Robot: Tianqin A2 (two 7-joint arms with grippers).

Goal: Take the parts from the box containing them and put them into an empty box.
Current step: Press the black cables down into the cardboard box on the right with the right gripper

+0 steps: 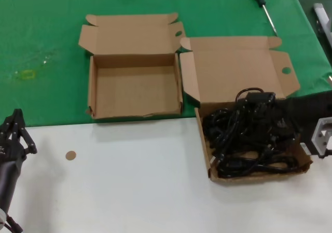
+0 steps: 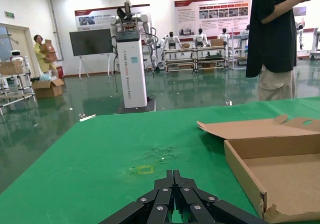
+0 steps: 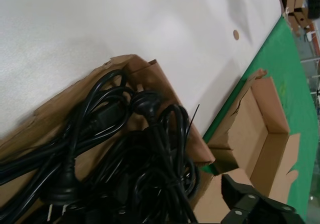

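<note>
right now two brown boxes are sitting open on the table. the bigger box [image 1: 290,80] is lying on the robot's right side, half on the green cloth [image 1: 41,46] and half on the white table top [image 1: 129,181]. its wide lid is folded back, and a round hole is showing near the lid's edge. a messy pile of black power cords [image 1: 249,134] is filling its tray, and a plug [image 3: 60,189] is poking out of the tangle in the right wrist view.

the smaller box [image 1: 98,95] is sitting on the green cloth to the left of the bigger one, just beside it. nothing is lying in its tray.

the right gripper [image 1: 321,134] is reaching in from the right edge and hanging over the cords in the bigger box. its claw is spread wide.

the left gripper [image 1: 15,134] is waiting low on the robot's left side, well apart from both boxes. its black fingers [image 2: 172,196] are pressed together and are holding nothing.

a small brown dot [image 1: 70,154] is lying on the white table top. a screwdriver [image 1: 263,3] is lying far back on the green cloth.
</note>
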